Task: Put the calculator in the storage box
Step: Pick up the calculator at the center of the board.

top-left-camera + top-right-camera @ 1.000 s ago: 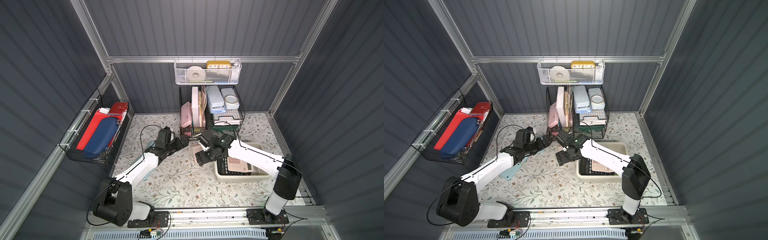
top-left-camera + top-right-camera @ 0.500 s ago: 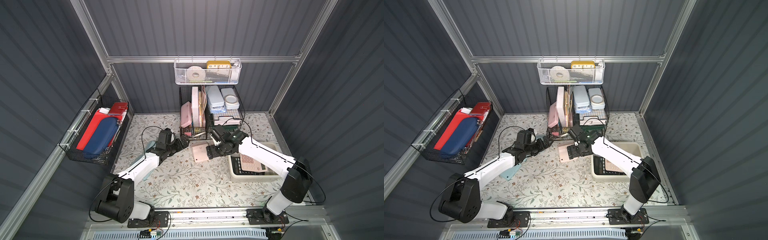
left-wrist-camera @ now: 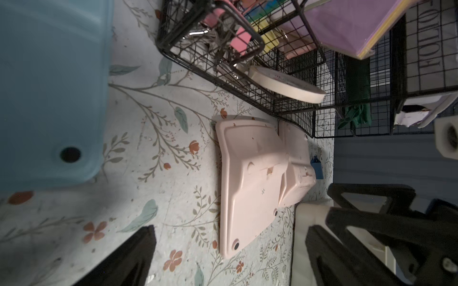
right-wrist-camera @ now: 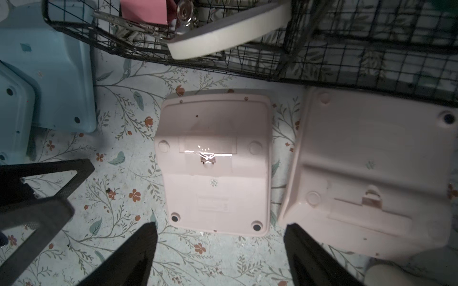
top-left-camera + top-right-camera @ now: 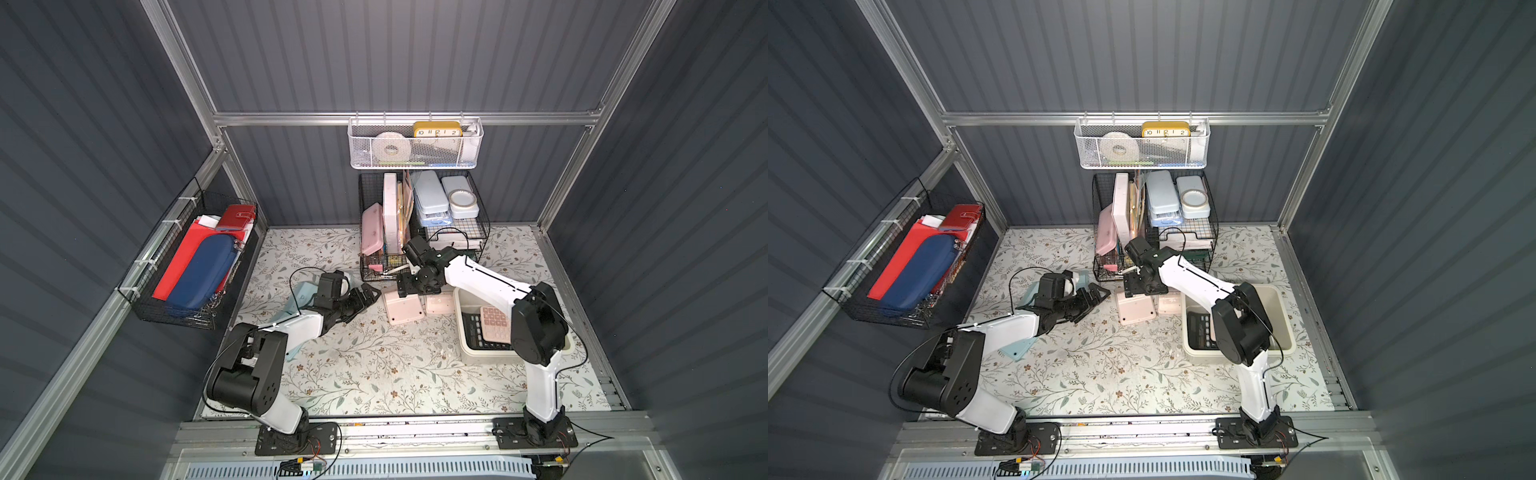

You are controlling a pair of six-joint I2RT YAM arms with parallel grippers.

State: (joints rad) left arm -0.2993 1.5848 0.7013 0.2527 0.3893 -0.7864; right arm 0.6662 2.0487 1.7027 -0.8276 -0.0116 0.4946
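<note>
Hovering pre-grasp over face-down pink calculator (image 4: 213, 161) | right gripper (image 4: 220, 224) wide, empty | left gripper (image 5: 368, 296) wide, empty | next, likely: descend, straddle edges, close, carry to storage box (image 5: 486, 357)

pink calculator (image 5: 403, 309) face-down, beige storage box (image 5: 486, 356) nearby

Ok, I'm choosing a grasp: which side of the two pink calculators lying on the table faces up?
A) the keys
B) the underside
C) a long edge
B: the right wrist view shows both pink calculators with rubber feet and a battery hatch up, and no keys.
</note>
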